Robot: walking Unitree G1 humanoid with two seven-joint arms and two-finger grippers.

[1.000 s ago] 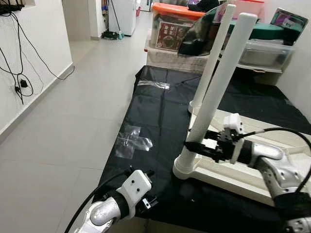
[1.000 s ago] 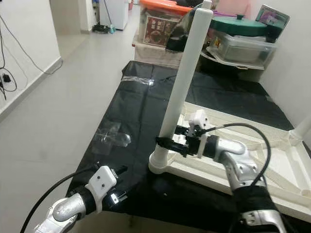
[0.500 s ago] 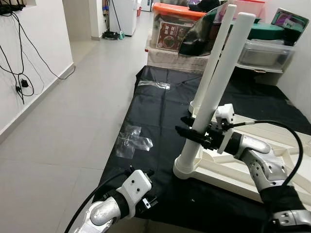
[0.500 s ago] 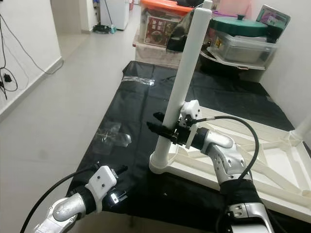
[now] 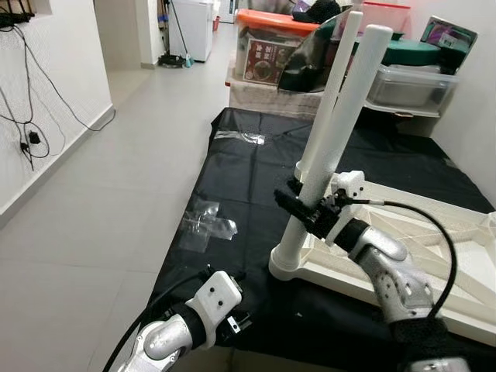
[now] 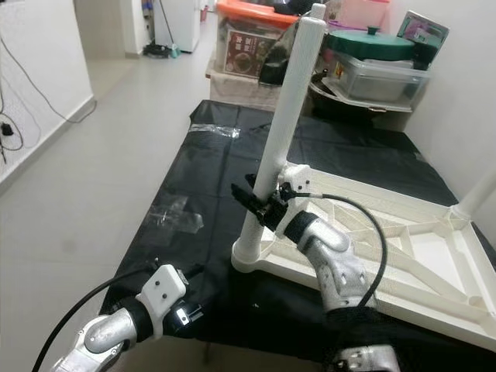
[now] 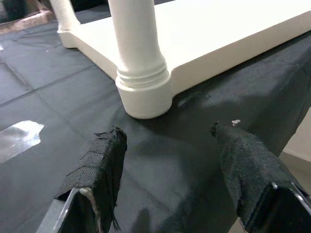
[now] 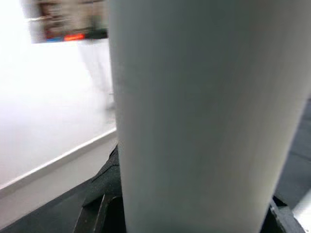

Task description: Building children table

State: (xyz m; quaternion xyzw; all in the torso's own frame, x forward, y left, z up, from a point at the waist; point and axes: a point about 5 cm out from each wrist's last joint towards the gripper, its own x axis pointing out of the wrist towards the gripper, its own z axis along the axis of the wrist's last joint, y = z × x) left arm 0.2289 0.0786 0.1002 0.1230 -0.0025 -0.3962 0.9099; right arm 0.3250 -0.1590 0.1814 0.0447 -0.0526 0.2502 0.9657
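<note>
Assembly looks partway done: the white children table (image 6: 403, 256) lies upside down on a black sheet (image 5: 248, 178) spread over a table top, with a near leg (image 5: 333, 147) standing up from its front corner, a second leg (image 5: 335, 74) rising just behind it, and part of a third leg (image 6: 477, 194) at the far right corner. Whether a fourth leg is fitted I cannot tell, and whether the near one is fully tightened is not visible. The right gripper (image 5: 298, 209) has its fingers clenched around the near leg low on its shaft, so I judge it is seating or twisting that leg. The left gripper (image 7: 167, 145) hovers low over the sheet just before that corner, fingers spread and holding nothing. Behind the sheet stand storage bins: an orange-lidded clear box (image 5: 267, 46) with printed packaging inside, and a clear tub (image 5: 415, 81) whose contents are too dim to read, with a green lid (image 6: 376, 39) resting on top. Bits of clear tape (image 5: 209, 225) lie on the sheet.
</note>
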